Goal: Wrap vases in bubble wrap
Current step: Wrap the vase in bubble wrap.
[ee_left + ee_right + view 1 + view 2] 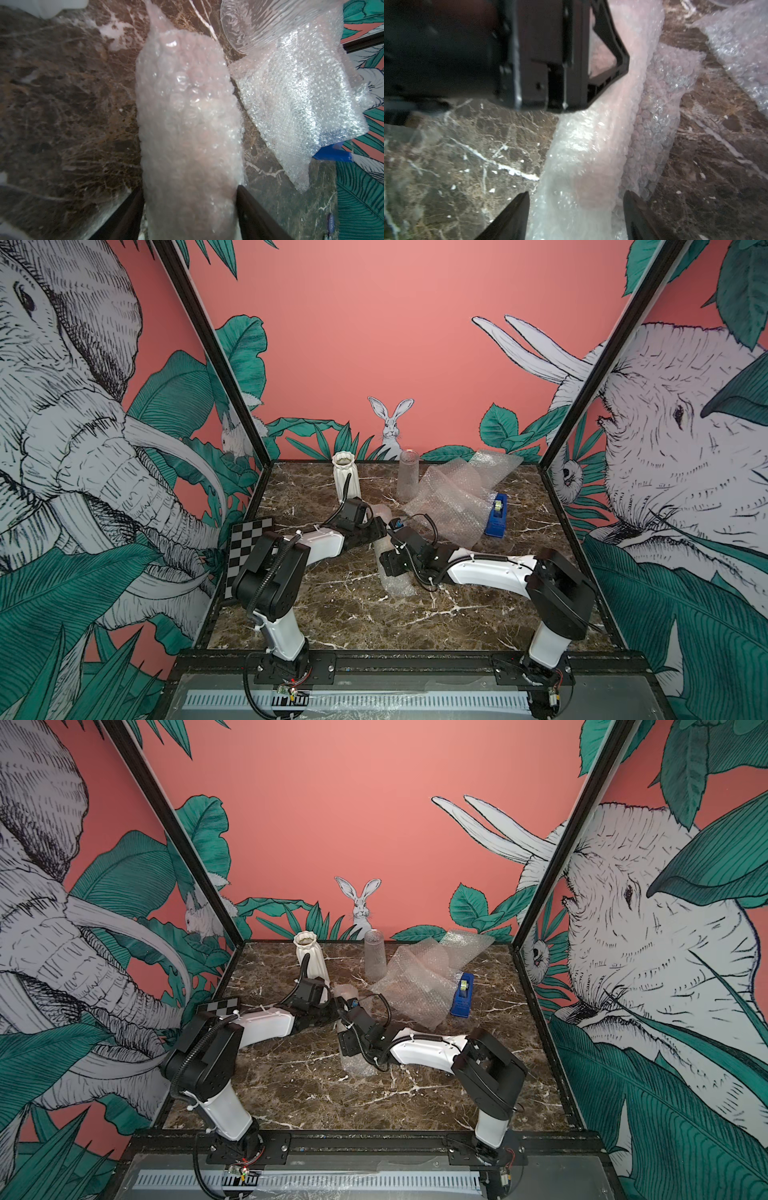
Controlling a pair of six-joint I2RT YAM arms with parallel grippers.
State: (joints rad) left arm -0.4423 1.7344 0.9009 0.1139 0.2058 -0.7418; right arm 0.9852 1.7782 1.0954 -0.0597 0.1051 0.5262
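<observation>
The brown marble surface (353,614) bears a white ribbed vase (345,477) and a glass vase (408,475) upright at the far side, bubble wrap sheets (453,497) and a blue tape dispenser (497,516) to the right, and a bubble-wrapped bundle (395,576) lying centrally.

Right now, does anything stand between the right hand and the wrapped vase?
Nothing visible does. The right hand straddles the wrapped vase, open, one finger on each side of it. The left hand is shut on the same vase just beyond, so the two hands are close together there.
</observation>
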